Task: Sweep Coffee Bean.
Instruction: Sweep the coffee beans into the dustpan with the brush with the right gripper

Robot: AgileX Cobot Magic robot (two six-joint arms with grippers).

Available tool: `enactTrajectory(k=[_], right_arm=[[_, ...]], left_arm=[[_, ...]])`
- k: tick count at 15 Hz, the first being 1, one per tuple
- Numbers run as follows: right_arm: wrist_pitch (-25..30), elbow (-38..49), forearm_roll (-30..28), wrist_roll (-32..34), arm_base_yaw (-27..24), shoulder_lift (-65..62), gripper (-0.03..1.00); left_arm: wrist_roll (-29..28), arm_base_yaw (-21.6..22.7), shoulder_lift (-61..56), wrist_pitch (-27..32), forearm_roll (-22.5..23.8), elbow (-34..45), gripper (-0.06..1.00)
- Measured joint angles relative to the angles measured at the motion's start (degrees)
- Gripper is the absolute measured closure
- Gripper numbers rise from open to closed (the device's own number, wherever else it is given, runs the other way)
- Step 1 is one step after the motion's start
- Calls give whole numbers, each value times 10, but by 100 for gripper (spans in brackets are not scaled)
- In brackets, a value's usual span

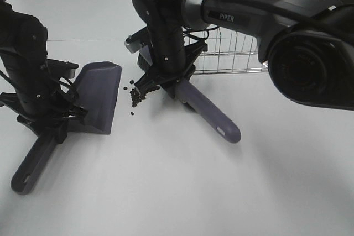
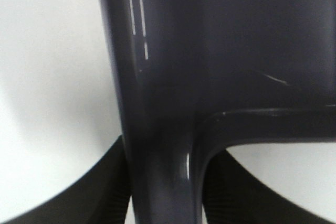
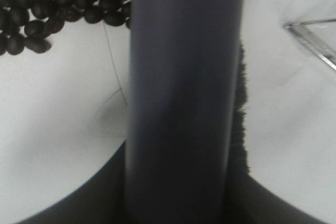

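Several coffee beans [image 1: 134, 95] lie in a small dark cluster on the white table, between the dustpan and the brush; they also show in the right wrist view [image 3: 52, 3]. The purple-grey dustpan [image 1: 98, 95] rests on the table left of the beans, its open edge facing them. My left gripper [image 1: 52, 120] is shut on the dustpan's handle [image 2: 157, 129]. My right gripper [image 1: 174, 78] is shut on the purple-grey brush [image 1: 213, 115], whose handle [image 3: 181, 93] fills the right wrist view. The brush's bristles [image 1: 148, 85] touch the right side of the bean cluster.
A wire basket [image 1: 229, 53] stands behind the right arm; its corner shows in the right wrist view [image 3: 312, 38]. The white table [image 1: 182, 192] stretches to the front.
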Motion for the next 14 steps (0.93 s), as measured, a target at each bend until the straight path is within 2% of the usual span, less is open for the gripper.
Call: enactTrajectory(k=[3, 9, 12, 14], right_arm=[[3, 0, 23, 1, 10, 15, 64], [-2, -2, 174, 5, 24, 13, 64], [-42, -19, 280, 11, 26, 14, 64], [-67, -24, 331, 13, 28, 15, 64]], left_arm=[[5, 0, 0, -1, 0, 0, 61], [7, 0, 0, -1, 0, 0, 61], [7, 0, 0, -1, 0, 0, 61], [7, 0, 0, -1, 0, 0, 61]])
